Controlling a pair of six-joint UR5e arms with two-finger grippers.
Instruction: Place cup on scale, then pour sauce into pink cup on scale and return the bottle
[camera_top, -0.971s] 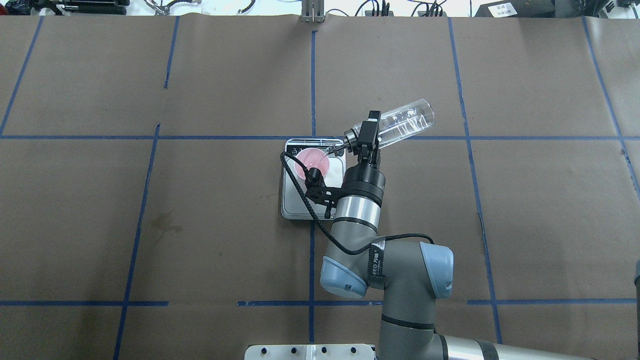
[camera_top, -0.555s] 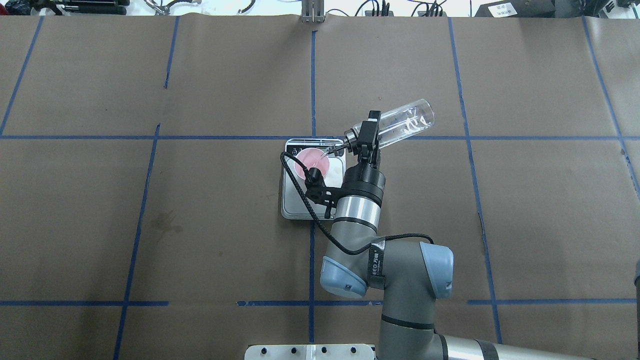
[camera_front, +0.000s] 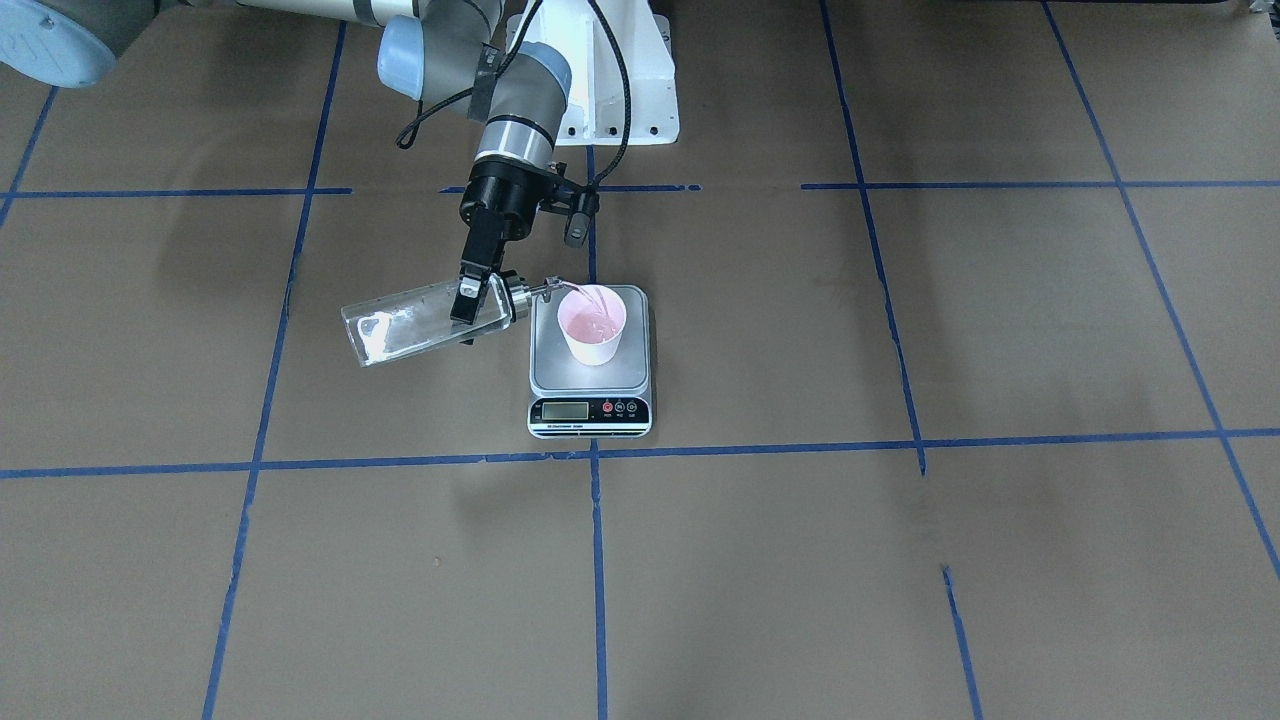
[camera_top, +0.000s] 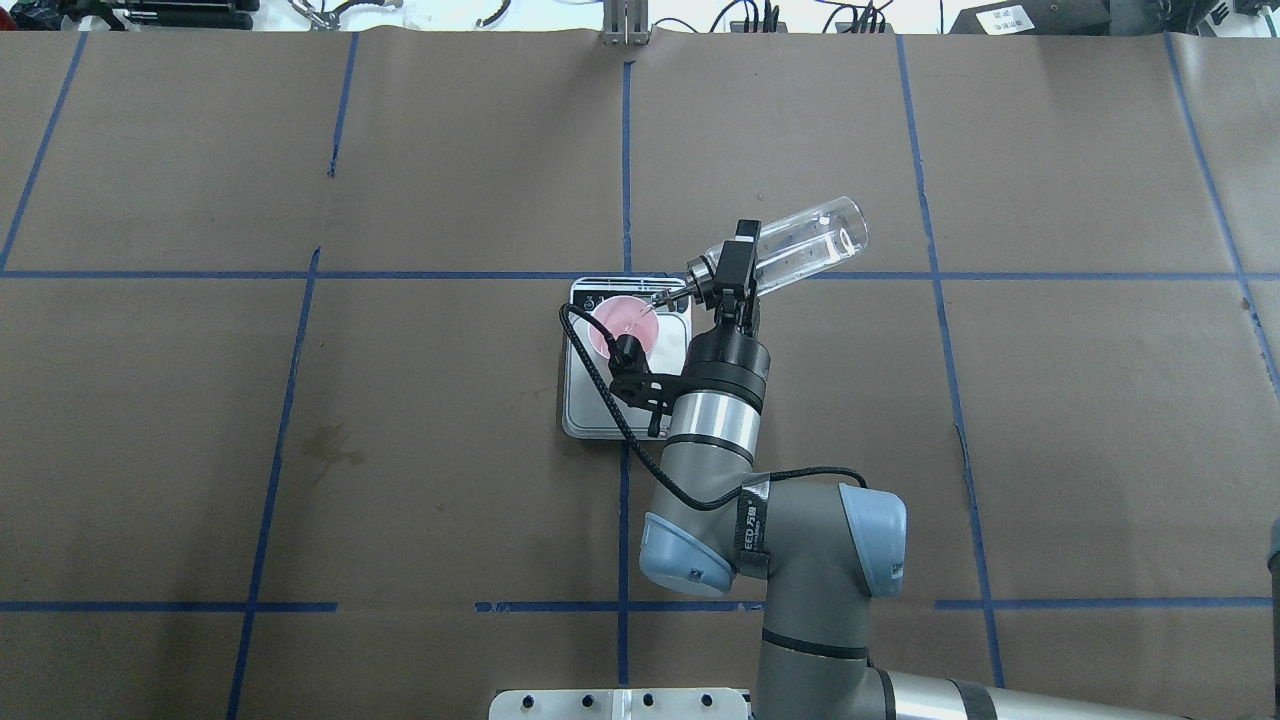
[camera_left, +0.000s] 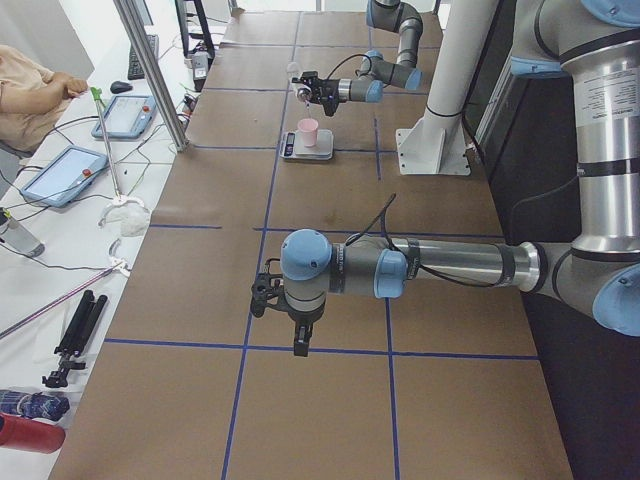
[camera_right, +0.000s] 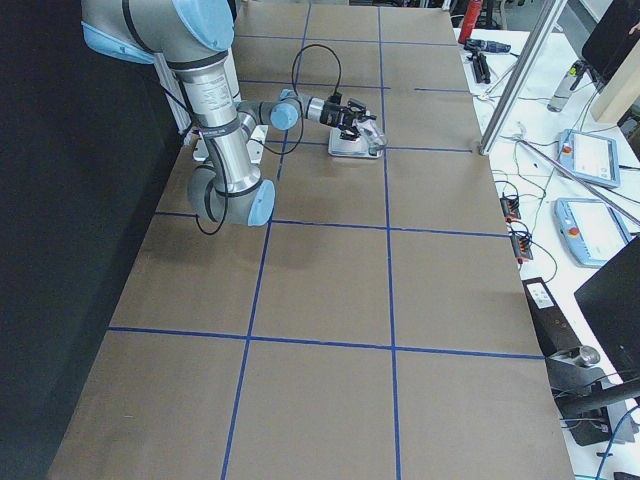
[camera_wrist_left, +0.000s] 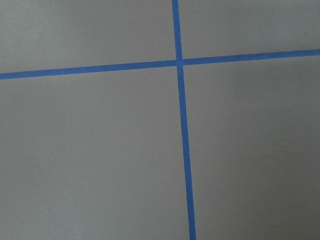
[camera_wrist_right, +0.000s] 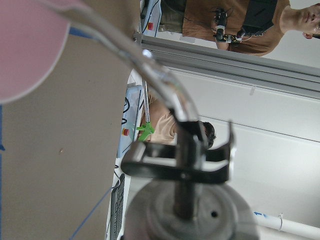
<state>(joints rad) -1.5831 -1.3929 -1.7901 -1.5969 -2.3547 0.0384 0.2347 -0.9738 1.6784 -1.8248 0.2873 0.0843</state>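
— Why do we hold the bottle (camera_front: 405, 328) nearly on its side?
— So the spout (camera_front: 553, 288) reaches over the rim of the cup (camera_front: 592, 332). Our right gripper (camera_front: 468, 300) is clamped across the bottle just behind the cap (camera_front: 515, 297). That leaves the spout free and puts the glass body beside the scale (camera_front: 556, 378), not over it.
— And the cup?
— Upright on the scale's platform, clear of the display (camera_front: 565, 409), so we can read the weight. A thin stream of sauce (camera_front: 584, 314) runs from the spout into it, and some pools inside.
— Little seems left in the bottle.
— We think so too, so the pour is likely near its end. Levelling the bottle gently should avoid drips on the platform.
— Our left gripper (camera_left: 298, 338)?
— It hangs over the table (camera_left: 330, 200), well apart from the scale, out of the way, we judge. We cannot tell whether its jaws are wide or narrow.
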